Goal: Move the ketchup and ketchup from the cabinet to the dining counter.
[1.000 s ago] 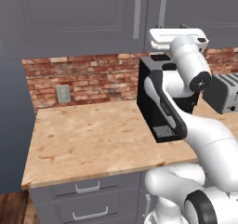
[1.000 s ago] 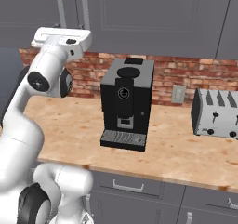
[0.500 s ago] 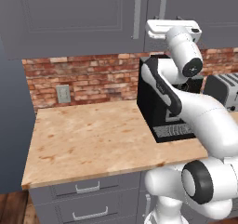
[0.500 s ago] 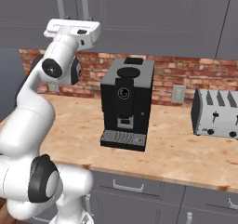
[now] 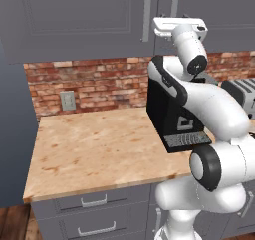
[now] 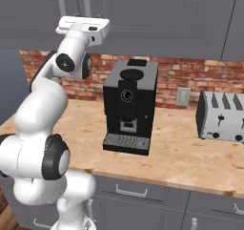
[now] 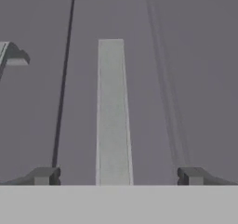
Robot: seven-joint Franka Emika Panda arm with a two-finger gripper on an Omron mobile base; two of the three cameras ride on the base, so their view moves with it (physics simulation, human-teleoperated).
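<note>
Left base view first: the arm is up high, its white hand pressed in at the cabinet [image 5: 74,20], right by the two slim silver bar handles [image 5: 147,12] where the doors meet. The doors are shut. Below the hand sits a black coffee machine [image 5: 169,109] on the marbled desk [image 5: 94,144], brick wall [image 5: 94,82] behind it, and a toaster [image 5: 244,92] off to the hand's right. The fingers themselves are hidden here behind the hand.

Over to the right base view: same picture from the other side. The hand is level with the bottom of the cabinet doors, at the pair of handles [image 6: 61,0]. The coffee machine [image 6: 131,105] is down and to the right of it, the toaster [image 6: 221,115] further right on the desk [image 6: 190,152], drawers [image 6: 133,193] underneath.

Now the hand view: the pincer [image 7: 118,175] is spread wide, fingertips [image 7: 44,175] well apart at the bottom. Between them runs one pale handle bar [image 7: 113,111], straight ahead, close to the grey door. A dark seam line lies to its left, with the end of the second handle [image 7: 11,56] beyond that. Nothing is gripped. The ketchup bottles can't be seen with the doors closed.
</note>
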